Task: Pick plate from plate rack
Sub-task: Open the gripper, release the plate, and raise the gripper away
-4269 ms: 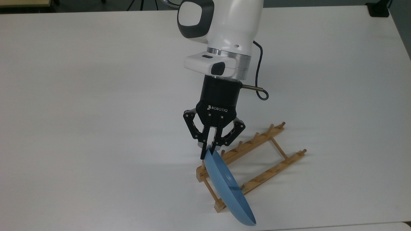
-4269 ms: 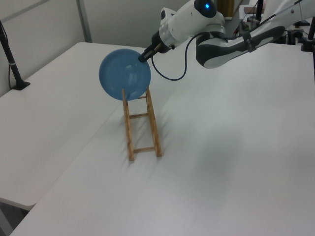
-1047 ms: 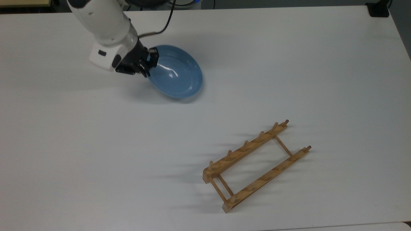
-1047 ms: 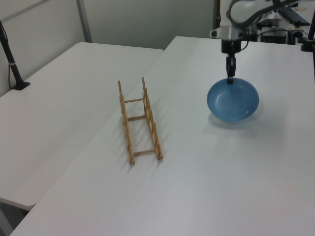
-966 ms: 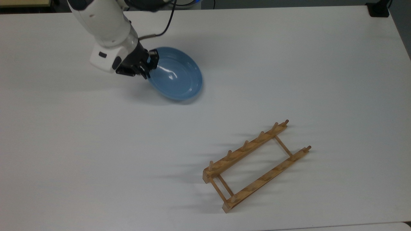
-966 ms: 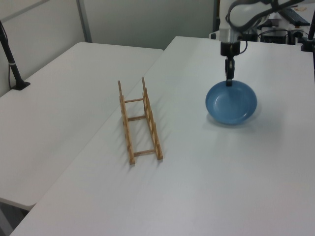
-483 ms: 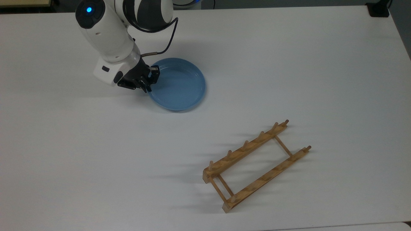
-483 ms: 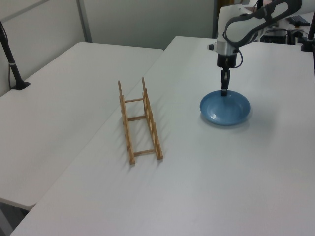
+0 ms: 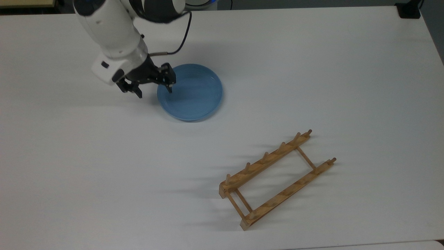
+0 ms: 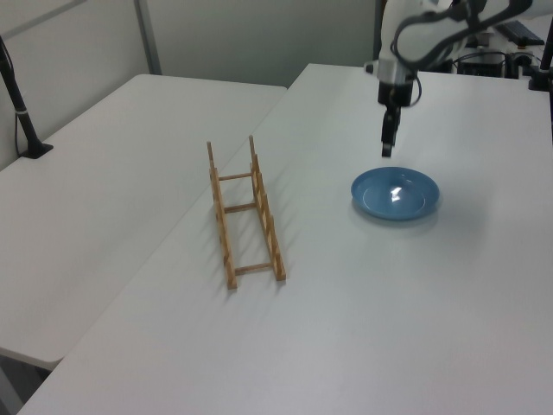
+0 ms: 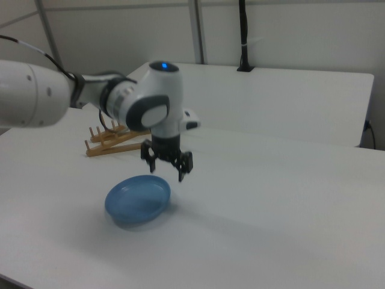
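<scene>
The light-blue plate (image 9: 194,93) lies flat on the white table (image 9: 104,156), well away from the wooden plate rack (image 9: 267,161), which stands bare near the top view's lower right. My gripper (image 9: 155,93) hangs open just above the plate's rim on the top view's left, one finger over the plate and one outside it, holding nothing. In the left view the gripper (image 10: 387,152) is a short way above the plate (image 10: 395,193), and the rack (image 10: 223,225) sits to the left. The right view shows the open gripper (image 11: 166,173) over the plate (image 11: 137,200), with the rack (image 11: 114,144) behind.
A second white table (image 10: 95,173) adjoins on the left view's left, with a black post (image 10: 22,112) clamped at its edge. A black clamp (image 9: 409,10) sits at the top view's upper right corner. A cable (image 9: 184,34) trails from the wrist.
The plate went from the rack, carried tilted across the table, to lying flat. In the last half second my gripper opened, let go of its rim and rose a little.
</scene>
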Controlling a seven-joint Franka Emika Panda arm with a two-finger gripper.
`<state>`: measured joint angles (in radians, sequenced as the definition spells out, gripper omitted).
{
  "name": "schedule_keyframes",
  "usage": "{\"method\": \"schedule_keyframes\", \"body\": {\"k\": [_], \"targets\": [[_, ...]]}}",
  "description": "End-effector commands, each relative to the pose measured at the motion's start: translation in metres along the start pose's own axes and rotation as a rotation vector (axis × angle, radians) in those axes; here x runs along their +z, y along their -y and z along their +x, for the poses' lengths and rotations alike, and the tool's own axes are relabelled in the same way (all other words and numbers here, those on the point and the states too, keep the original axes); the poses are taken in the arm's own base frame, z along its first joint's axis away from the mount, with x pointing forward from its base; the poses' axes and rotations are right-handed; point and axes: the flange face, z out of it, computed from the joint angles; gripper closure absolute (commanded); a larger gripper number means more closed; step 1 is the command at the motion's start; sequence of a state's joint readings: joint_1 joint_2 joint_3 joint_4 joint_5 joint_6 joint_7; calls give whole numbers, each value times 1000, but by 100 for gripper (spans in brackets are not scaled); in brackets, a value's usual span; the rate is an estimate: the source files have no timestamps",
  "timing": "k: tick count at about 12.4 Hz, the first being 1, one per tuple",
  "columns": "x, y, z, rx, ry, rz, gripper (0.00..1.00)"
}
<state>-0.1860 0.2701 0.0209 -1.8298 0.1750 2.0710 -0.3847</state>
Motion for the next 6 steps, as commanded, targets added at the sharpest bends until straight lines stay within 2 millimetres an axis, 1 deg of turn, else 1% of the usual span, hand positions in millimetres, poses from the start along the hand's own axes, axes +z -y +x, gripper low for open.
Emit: {"method": "schedule_keyframes", "body": {"k": [1, 3, 5, 6], "targets": [[-86, 23, -4, 47, -27, 9, 0], [-125, 29, -3, 117, -36, 14, 0], [-166, 39, -9, 211, -16, 23, 0], [-186, 46, -15, 250, -6, 24, 0]]}}
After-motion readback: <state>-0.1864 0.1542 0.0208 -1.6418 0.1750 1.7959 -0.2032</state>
